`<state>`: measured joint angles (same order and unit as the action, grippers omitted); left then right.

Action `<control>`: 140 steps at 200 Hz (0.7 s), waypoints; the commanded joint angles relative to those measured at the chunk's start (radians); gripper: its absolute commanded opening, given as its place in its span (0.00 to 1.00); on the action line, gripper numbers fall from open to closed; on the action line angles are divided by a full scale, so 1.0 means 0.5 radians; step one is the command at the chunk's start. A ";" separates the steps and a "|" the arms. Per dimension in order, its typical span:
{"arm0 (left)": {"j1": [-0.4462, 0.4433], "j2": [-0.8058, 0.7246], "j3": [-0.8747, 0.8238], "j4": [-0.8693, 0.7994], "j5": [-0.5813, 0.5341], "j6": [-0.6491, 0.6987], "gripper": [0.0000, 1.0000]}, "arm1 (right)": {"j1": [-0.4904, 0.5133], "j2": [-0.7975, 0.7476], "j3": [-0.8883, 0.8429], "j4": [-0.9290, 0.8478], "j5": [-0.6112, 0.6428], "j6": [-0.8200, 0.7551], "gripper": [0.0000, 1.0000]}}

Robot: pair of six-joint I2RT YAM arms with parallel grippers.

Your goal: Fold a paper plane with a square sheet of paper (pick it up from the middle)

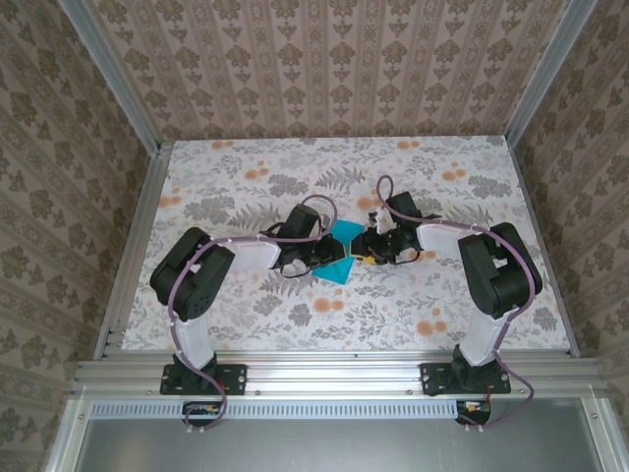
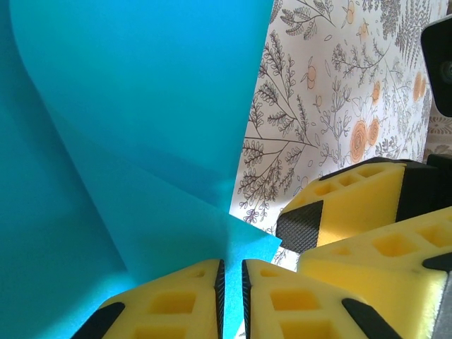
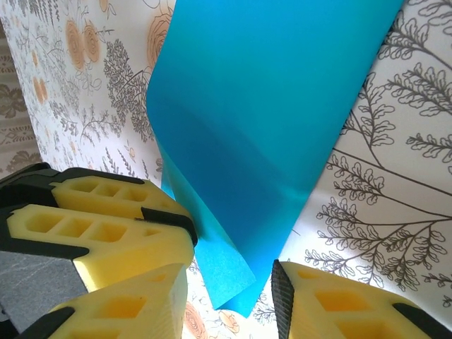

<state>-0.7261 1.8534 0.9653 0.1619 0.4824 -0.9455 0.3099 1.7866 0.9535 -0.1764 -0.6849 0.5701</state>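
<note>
At the middle of the counter (image 1: 246, 177), the partly folded square sheet of paper (image 1: 339, 270) lies beyond the nearly closed left fingers (image 2: 176, 300). The right fingers (image 3: 339, 304) stand apart, straddling its tip.

One square sheet of paper (image 1: 339, 269), seemingly doubled over; two arms, left arm (image 1: 187, 275) and right arm (image 1: 496, 270); two grippers, left gripper (image 2: 231, 272) and right gripper (image 3: 229, 282); one floral table (image 1: 246, 177)
</note>
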 commanded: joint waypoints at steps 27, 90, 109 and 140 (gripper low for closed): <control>-0.005 0.025 0.018 -0.002 -0.001 0.026 0.18 | -0.001 0.048 -0.007 -0.001 -0.064 -0.036 0.33; -0.003 0.022 0.024 -0.009 -0.001 0.026 0.17 | 0.001 0.120 -0.019 0.112 -0.159 0.005 0.28; -0.005 0.015 0.029 -0.012 -0.001 0.028 0.17 | 0.004 0.140 -0.011 0.120 -0.208 0.013 0.22; -0.004 -0.018 0.024 -0.023 -0.007 0.021 0.20 | 0.005 0.131 0.017 0.014 -0.104 -0.053 0.11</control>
<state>-0.7261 1.8534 0.9653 0.1616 0.4824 -0.9455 0.3103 1.8416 0.9535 -0.1318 -0.7444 0.5781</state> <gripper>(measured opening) 0.177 0.131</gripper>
